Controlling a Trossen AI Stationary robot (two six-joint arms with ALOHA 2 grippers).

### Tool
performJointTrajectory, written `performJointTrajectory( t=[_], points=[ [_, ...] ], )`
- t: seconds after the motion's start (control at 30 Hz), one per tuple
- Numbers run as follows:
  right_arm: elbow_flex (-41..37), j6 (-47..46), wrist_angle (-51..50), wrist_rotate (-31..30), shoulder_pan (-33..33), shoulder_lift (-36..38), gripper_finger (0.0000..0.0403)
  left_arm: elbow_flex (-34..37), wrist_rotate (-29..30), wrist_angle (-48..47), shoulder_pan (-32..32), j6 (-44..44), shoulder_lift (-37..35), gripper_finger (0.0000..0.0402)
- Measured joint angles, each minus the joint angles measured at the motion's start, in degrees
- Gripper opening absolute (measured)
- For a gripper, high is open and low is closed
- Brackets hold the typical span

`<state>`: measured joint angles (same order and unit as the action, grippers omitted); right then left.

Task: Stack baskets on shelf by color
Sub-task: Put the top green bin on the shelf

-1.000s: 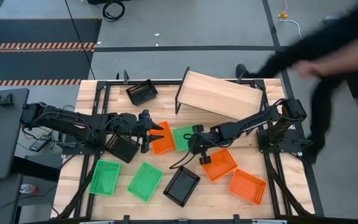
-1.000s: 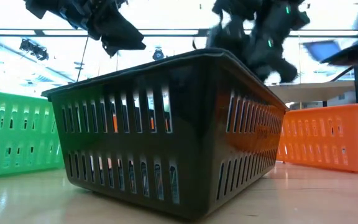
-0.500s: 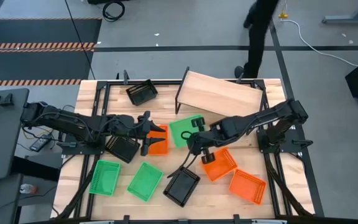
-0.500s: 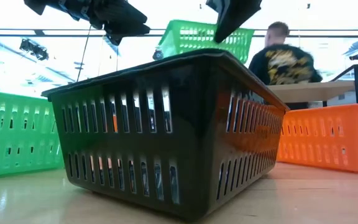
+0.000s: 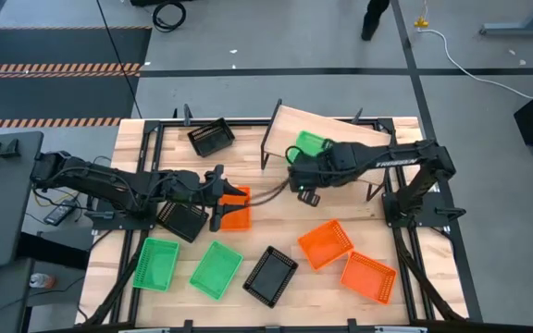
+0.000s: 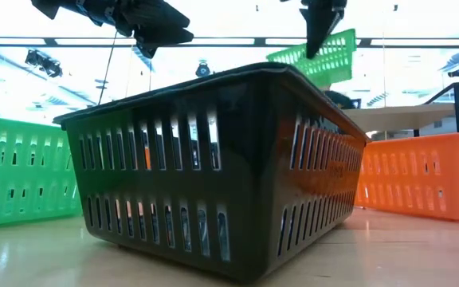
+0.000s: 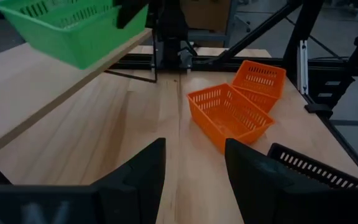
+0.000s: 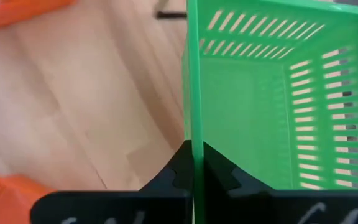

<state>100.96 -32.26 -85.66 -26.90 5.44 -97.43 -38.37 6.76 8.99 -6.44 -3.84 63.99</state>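
High view | my right gripper (image 5: 305, 172) pinches green plastic mesh basket (image 5: 312, 144) at upper-centre wooden plank shelf (image 5: 340, 139) | left gripper (image 5: 222, 197) spread | shelf bare; all nine unstacked

a slatted wooden tabletop (image 5: 276, 227) carries the tilted shelf (image 5: 327, 139), plus two green, three orange and three black baskets lying scattered.

— What lies beyond the table?
— A grey floor (image 5: 248, 92), with striped hazard tape (image 5: 54, 67) at the left.
— Anything else?
— A coiled black cable (image 5: 167, 14), and a person's legs (image 5: 374, 17).
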Motion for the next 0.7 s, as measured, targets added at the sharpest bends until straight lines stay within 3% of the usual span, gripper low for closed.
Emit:
performJointTrajectory(
  t=[0.13,0.33,0.6,0.7],
  points=[
    [0.0,-11.3,-4.8,2.2,-1.7,0.0,0.0014,0.0,0.0,-0.9,-0.2,0.0,0.0,0.0172],
    [0.0,-28.4,-4.4,6.4,-4.2,0.7,0.0013,0.0,0.0,-1.2,-0.3,-0.3,0.0,0.0172],
    [0.0,-42.5,-4.3,-1.5,-6.2,0.9,0.0013,0.0,-0.4,-1.1,-0.3,-0.1,0.0,0.0172],
    [-0.1,-46.5,-4.3,-1.9,-7.4,0.9,0.0013,0.0,-1.7,-1.1,-0.3,0.3,0.0,0.0172]
  ],
)
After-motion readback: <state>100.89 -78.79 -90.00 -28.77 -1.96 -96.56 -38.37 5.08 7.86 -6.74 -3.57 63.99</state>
